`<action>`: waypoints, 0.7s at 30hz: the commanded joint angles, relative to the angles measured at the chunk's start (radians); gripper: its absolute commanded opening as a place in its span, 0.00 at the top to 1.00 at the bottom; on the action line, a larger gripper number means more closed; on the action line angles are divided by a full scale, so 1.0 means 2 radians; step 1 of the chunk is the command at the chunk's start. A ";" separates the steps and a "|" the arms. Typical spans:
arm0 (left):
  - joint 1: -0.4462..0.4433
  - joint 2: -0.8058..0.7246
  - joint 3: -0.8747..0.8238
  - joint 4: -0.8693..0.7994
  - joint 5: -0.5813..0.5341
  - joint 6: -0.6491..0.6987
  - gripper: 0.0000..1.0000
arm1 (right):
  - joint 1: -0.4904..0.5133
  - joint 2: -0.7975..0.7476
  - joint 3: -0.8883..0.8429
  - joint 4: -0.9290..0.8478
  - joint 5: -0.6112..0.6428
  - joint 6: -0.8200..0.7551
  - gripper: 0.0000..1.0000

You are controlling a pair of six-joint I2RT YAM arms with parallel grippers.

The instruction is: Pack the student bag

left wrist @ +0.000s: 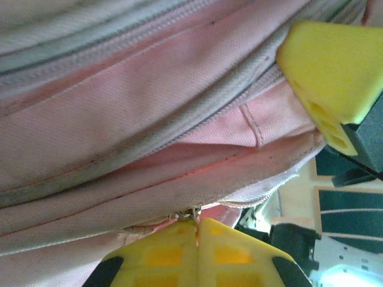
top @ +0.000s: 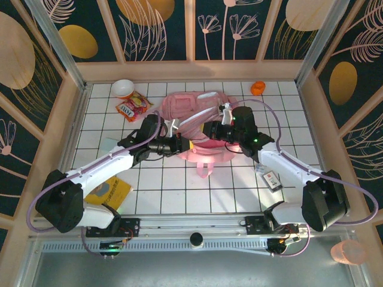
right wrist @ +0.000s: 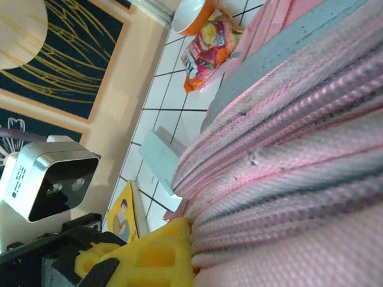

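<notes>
The student bag, a pink fabric backpack, lies at the middle of the tiled table, and both grippers meet over its middle. My left gripper is shut, and its yellow fingertips pinch a small metal zipper pull under a grey zipper line of the bag. My right gripper is shut on the bag's pink ribbed edge. One of its yellow fingers presses against the fabric, which hides the other. That finger also hangs at the upper right of the left wrist view.
A white and orange bowl and a red snack packet lie at the back left. An orange object sits back right. A yellow book and a teal card lie left; a small packet lies right.
</notes>
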 commanded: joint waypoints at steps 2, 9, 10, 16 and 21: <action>0.000 0.002 0.028 -0.033 0.073 0.075 1.00 | -0.009 0.003 0.024 -0.036 -0.058 -0.073 1.00; -0.001 0.038 0.107 -0.244 -0.078 0.299 1.00 | -0.034 0.011 0.053 -0.098 -0.101 -0.116 1.00; -0.001 0.041 0.115 -0.257 -0.103 0.316 1.00 | -0.038 0.011 0.054 -0.099 -0.109 -0.113 1.00; -0.001 0.038 0.108 -0.251 -0.215 0.364 1.00 | -0.045 0.004 0.063 -0.086 -0.134 -0.069 1.00; 0.000 0.028 0.072 -0.212 -0.289 0.381 1.00 | -0.060 -0.009 0.079 -0.055 -0.171 -0.023 1.00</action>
